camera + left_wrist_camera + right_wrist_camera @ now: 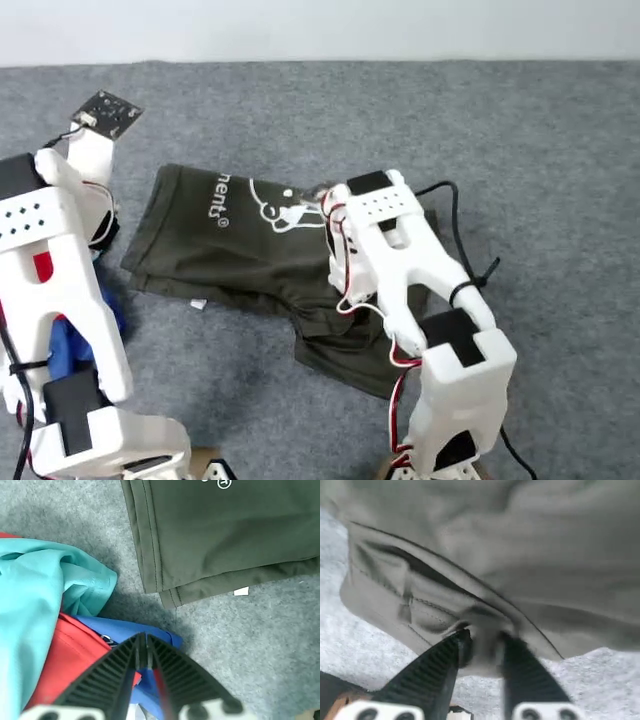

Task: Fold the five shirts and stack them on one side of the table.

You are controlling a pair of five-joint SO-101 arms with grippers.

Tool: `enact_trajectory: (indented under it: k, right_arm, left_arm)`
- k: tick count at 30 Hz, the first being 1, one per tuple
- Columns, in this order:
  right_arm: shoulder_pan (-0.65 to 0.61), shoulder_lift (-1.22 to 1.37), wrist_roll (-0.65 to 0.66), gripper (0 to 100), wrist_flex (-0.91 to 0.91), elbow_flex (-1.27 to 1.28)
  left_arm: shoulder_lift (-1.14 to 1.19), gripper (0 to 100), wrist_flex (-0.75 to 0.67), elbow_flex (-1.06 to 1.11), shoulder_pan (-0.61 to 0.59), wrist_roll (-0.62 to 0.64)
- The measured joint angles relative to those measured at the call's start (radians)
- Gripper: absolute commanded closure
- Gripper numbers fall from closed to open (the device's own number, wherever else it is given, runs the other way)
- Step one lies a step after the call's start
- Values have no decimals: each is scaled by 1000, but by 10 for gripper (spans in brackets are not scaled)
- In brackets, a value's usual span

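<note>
Grey carpet [520, 150] | left claw [145, 639] together over shirt pile [40, 605] | right claw [482, 641] gripping olive shirt [240, 255]

Left gripper [145, 647]: tips closed together. Bare table [250, 645] ahead of them was passable up to the olive shirt [225, 540] hem. Teal shirt [35, 590], red shirt [70, 655] and blue shirt [131, 630] crowded beside and under the fingers. Right gripper [484, 642]: olive fold packed between the fingers.

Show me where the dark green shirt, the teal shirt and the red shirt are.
dark green shirt [235, 255], high view, on its flat folded body.
teal shirt [35, 595], left wrist view, on its bunched middle.
red shirt [70, 665], left wrist view, on its smooth fabric.
</note>
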Motion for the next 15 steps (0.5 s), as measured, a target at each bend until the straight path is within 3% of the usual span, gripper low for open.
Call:
enact_trajectory:
  k: [7,15]
  right_arm:
    - [-3,2,51,987,132,0]
    - [-5,-115,71,987,141,100]
  left_arm:
    - [0,994,0,0,0,0]
    - [-2,994,0,0,0,0]
